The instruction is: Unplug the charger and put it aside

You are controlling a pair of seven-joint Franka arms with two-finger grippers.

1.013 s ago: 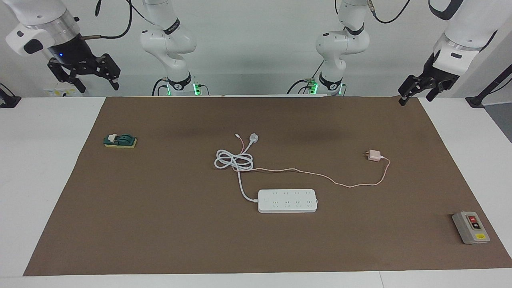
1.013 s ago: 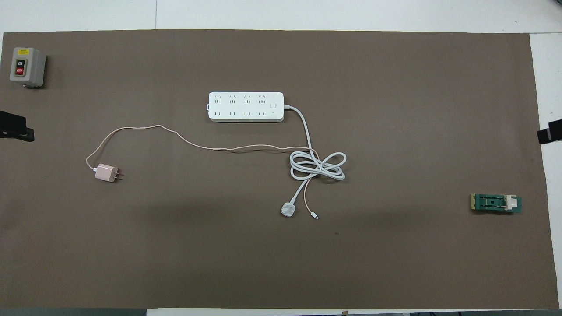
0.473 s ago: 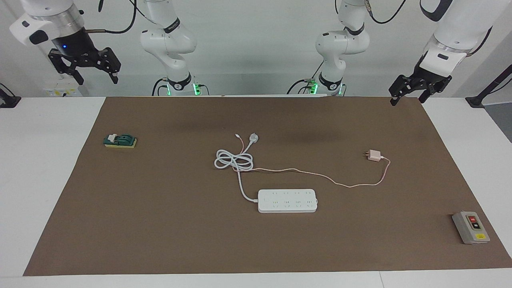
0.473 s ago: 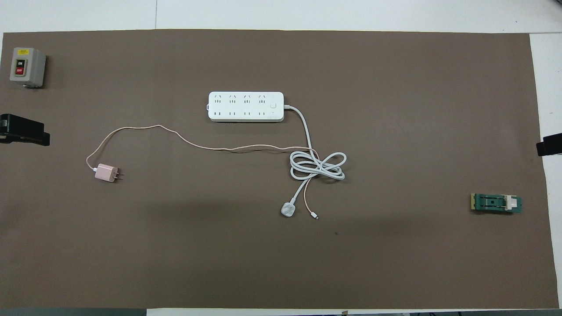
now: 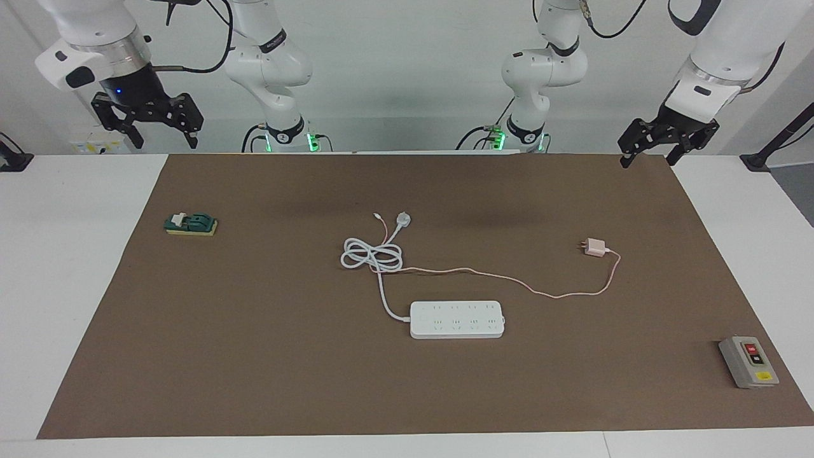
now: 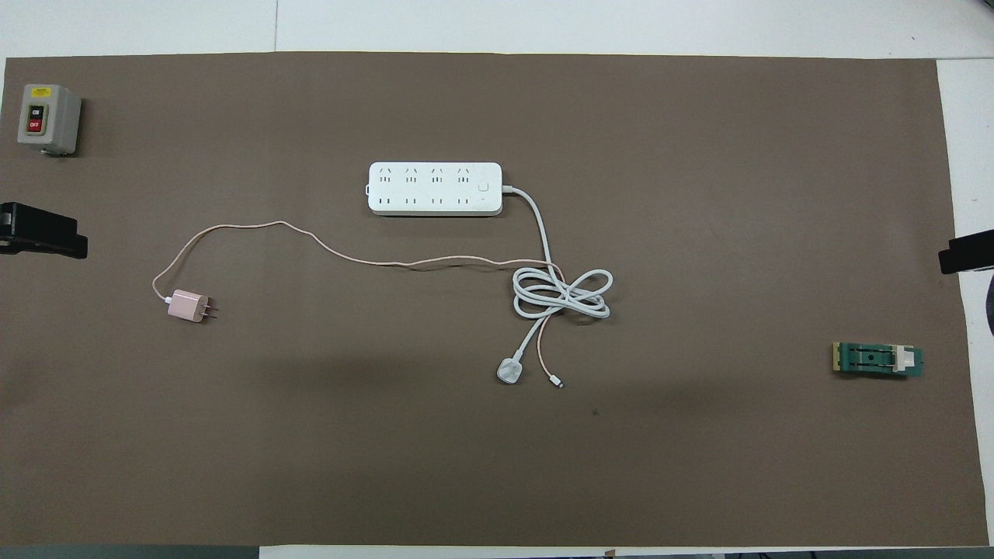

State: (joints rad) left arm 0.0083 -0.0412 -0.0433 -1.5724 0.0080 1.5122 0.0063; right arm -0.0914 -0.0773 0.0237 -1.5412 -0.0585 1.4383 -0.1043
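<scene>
Although the task named an unplugging, the charger (image 5: 596,247) lay free on the brown mat (image 5: 254,356), out of every socket, its two prongs aimed along the table toward the right arm's end and its body lying lengthwise the same way. It sat toward the left arm's end, nearer the robots than the power strip (image 5: 457,319) and well apart from it. Its thin pink cable (image 5: 509,278) looped off the back of the cube, then ran across the mat to the coiled white cord (image 5: 372,255) of the strip, ending beside the round white plug (image 5: 402,220).

Left tool (image 5: 658,143): raised over the mat about midway between the robots' edge and the far edge, left arm's end; fingers spread, holding nothing. The charger lay from it out toward the table's middle and a little toward the robots' edge. By judgement this arm was much the closer of the two, so any further handling would fall to it.

Right tool (image 5: 157,123): raised about midway between the robots' edge and the far edge at the other end, fingers spread, empty, waiting.

Sundries: green block (image 5: 191,224) toward the right arm's end; grey switch box (image 5: 748,362) near the corner at the left arm's end, farthest from the robots.
</scene>
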